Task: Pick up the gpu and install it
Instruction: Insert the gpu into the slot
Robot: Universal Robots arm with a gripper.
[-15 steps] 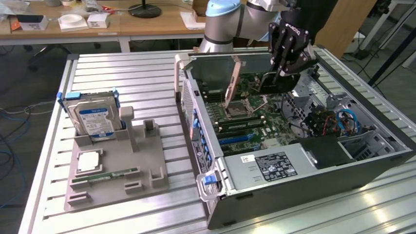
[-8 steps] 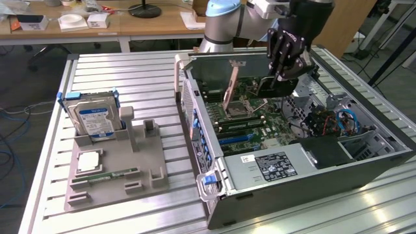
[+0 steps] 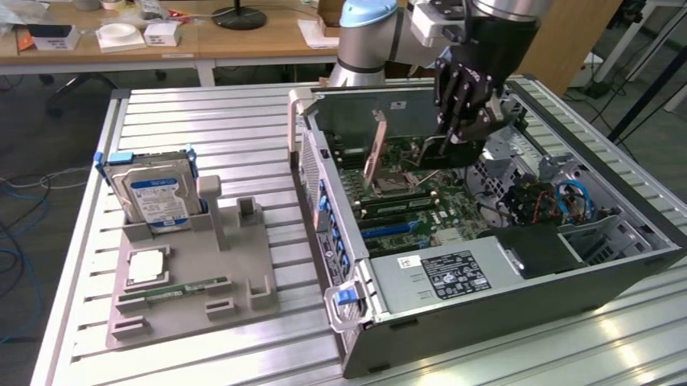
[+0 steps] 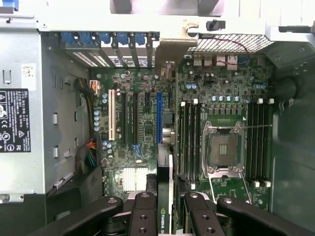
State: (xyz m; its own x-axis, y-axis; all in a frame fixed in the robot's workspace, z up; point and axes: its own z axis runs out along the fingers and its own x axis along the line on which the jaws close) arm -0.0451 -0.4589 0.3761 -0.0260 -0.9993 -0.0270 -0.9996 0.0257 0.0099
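Gpu (image 4: 164, 216) in claw (image 4: 168, 196) above motherboard (image 4: 142, 123)

A ribbed metal surface (image 3: 215, 121) fills the foreground of the exterior view. Behind it stands a row of light wooden desks (image 3: 247, 40) carrying white boxes (image 3: 121, 36) and a black round stand base (image 3: 238, 18). A brown board (image 3: 569, 40) stands at the exterior view's right. The floor (image 3: 43, 137) is dark grey, with loose blue cables (image 3: 22, 193) lying at the exterior view's left. The light is even and bright.
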